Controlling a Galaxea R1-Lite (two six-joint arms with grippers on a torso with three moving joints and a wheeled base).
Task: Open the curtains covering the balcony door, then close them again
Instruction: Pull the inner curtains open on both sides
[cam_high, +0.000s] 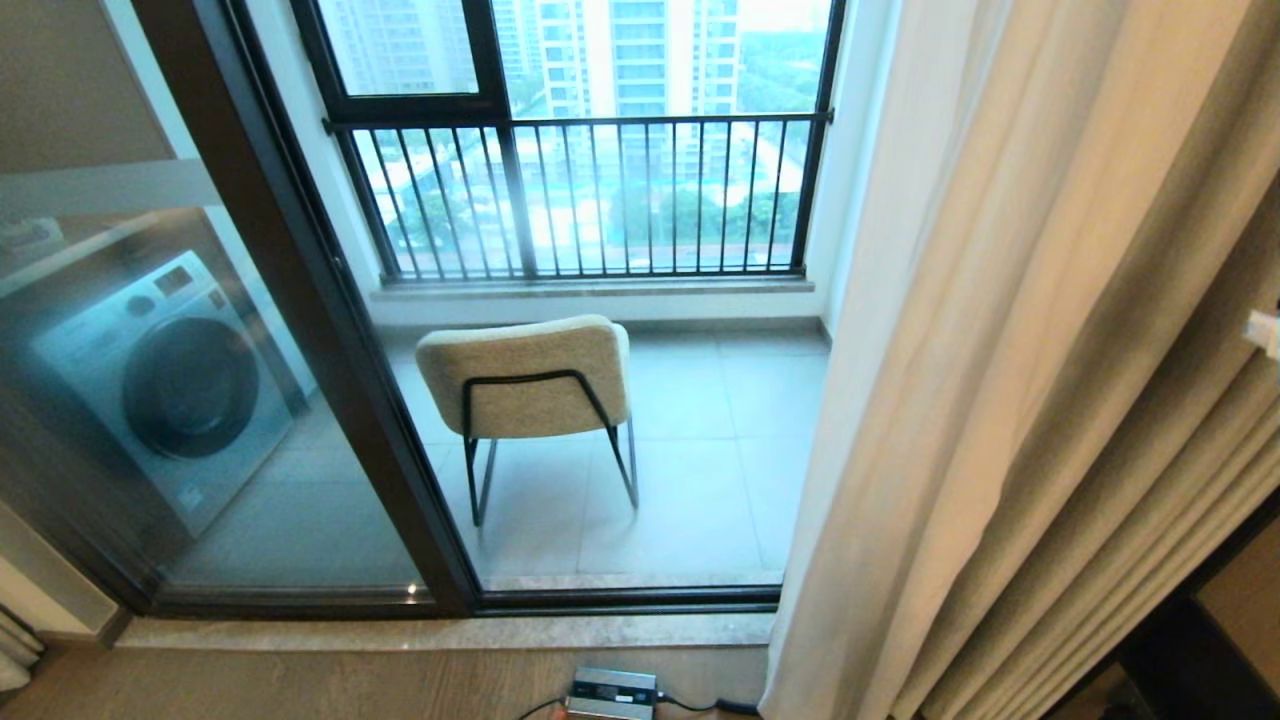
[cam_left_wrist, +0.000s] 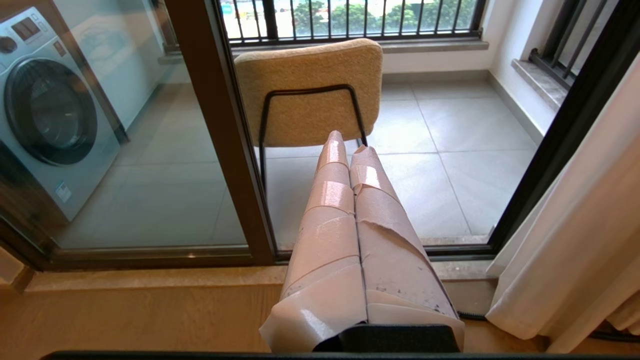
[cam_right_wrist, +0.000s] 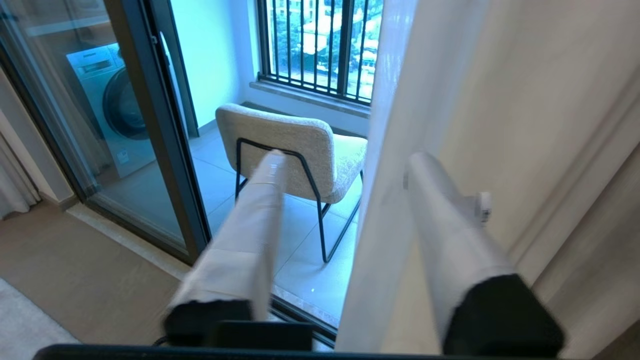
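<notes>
balcony door (cam_high: 330, 330); right pincer (cam_right_wrist: 345, 165) astride curtains (cam_right_wrist: 400, 150)

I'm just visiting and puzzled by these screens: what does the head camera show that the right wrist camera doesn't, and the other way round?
Only the head view shows tall buildings beyond the railing and a small grey box on the floor. Only the right wrist view shows the right gripper, its fingers apart on either side of the curtains' edge. Both show the curtains, the balcony door's dark frame, the chair and the washing machine.
</notes>
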